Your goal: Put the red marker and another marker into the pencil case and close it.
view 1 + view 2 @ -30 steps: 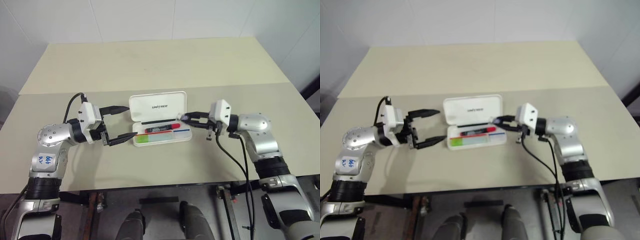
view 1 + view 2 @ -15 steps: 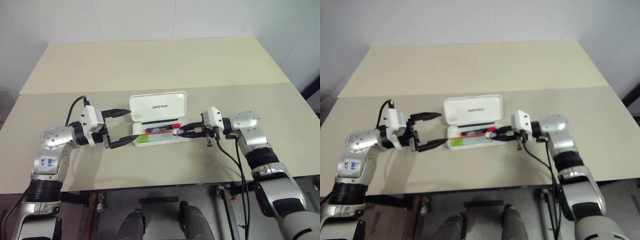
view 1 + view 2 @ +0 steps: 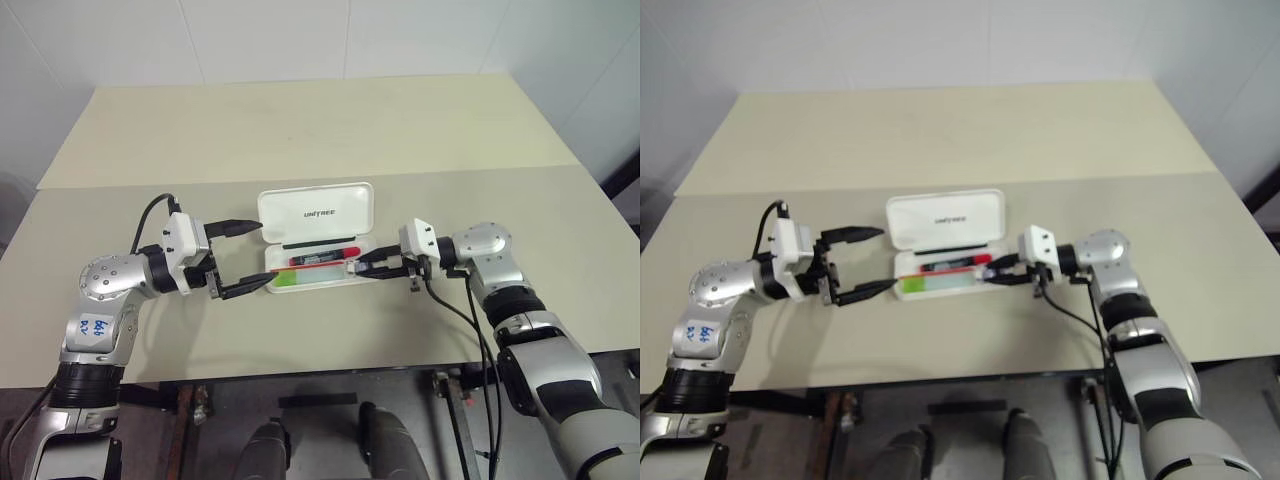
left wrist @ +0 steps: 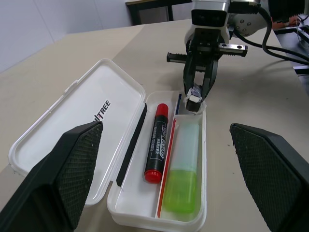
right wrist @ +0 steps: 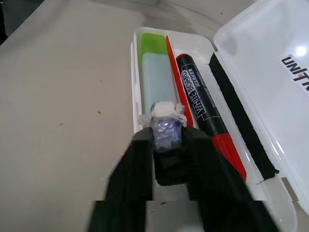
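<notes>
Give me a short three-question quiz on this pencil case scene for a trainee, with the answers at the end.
1. True or false: the pencil case has its lid shut.
2. Which marker's end sits between the fingers of the right gripper? A: red marker. B: light-green marker. C: neither.
3. Fill in: the left gripper, beside the case's other end, has its fingers ____.
Key: 1 false; 2 C; 3 open.
</notes>
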`<state>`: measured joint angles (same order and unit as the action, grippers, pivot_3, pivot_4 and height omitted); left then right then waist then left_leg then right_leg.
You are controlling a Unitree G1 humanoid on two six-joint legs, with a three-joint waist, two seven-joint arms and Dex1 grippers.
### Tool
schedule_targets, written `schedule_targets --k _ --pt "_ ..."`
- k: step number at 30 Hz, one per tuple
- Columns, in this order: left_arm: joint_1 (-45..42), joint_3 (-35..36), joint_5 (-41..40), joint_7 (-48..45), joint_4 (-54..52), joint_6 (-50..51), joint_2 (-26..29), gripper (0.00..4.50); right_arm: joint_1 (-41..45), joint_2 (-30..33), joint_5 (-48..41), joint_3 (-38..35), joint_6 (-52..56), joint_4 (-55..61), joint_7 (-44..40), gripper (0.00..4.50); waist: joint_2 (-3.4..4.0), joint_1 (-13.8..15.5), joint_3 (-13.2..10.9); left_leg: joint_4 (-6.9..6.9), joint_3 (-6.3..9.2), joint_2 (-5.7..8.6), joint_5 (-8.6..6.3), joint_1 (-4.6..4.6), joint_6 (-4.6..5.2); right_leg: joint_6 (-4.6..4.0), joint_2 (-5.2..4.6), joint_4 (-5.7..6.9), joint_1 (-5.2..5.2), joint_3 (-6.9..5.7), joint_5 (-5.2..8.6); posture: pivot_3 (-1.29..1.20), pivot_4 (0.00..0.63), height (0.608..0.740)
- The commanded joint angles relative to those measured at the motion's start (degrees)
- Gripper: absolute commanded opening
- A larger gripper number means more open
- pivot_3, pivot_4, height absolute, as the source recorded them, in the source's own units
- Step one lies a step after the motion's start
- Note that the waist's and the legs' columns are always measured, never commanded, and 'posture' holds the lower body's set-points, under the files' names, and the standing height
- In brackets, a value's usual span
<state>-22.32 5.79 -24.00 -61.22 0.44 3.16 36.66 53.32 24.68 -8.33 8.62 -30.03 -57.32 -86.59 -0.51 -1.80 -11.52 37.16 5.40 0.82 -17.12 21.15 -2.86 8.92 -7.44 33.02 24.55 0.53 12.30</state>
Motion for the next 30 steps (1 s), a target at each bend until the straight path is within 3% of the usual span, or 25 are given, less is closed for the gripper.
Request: schedule_targets --k 1,6,7,13,21,30 --pt "-0.4 1.4 -0.5 0.5 -2.7 -0.1 1.0 4.5 2.2 0.3 0.1 -1.5 -1.5 -1.6 -1.0 2.41 0.0 0.0 0.0 0.0 0.0 0.0 0.0 -0.01 0.0 0.0 0.0 0.0 0.0 0.0 0.0 0.0 0.15 0.74" --pt "-0.1 1.6 -0.6 0.8 -3.1 0.0 1.2 4.5 4.3 1.0 0.5 -1.9 -2.9 -3.5 -1.3 4.27 0.01 -0.1 0.0 0.0 0.0 0.0 0.01 -0.01 -0.02 0.0 0.0 0.02 0.0 0.0 0.0 0.0 0.15 0.74" --pt "-0.1 1.6 -0.6 0.9 -3.1 0.1 1.2 4.5 4.5 1.0 0.5 -2.0 -3.3 -3.7 -1.1 4.47 0.01 -0.1 0.0 0.0 0.0 0.0 0.01 -0.01 -0.02 0.0 0.0 0.03 0.0 0.0 0.0 0.0 0.15 0.74" --pt "0.0 1.5 -0.7 1.1 -3.4 0.3 1.2 4.5 4.7 0.5 0.1 -2.3 -3.8 -3.0 -0.9 4.47 0.01 -0.1 0.0 -0.01 0.0 0.0 0.02 0.0 -0.04 0.0 0.0 0.02 0.01 0.0 0.0 0.0 0.15 0.74" --pt "-0.4 -0.5 0.6 0.4 -3.0 0.2 0.9 4.5 -0.1 1.3 -3.4 -3.6 0.3 6.9 -1.3 4.47 0.01 0.0 0.0 0.0 0.0 0.0 0.02 0.0 -0.04 0.0 0.0 0.04 0.01 0.0 0.0 0.0 0.15 0.74" --pt "-1.8 -3.5 1.4 -0.7 -1.4 -0.4 -0.6 4.5 -11.7 9.9 -9.5 -7.0 13.0 27.4 -0.5 4.47 0.01 0.4 0.0 0.02 0.02 0.02 0.01 0.05 -0.02 0.0 -0.02 0.0 0.0 0.0 0.0 0.0 0.15 0.74"
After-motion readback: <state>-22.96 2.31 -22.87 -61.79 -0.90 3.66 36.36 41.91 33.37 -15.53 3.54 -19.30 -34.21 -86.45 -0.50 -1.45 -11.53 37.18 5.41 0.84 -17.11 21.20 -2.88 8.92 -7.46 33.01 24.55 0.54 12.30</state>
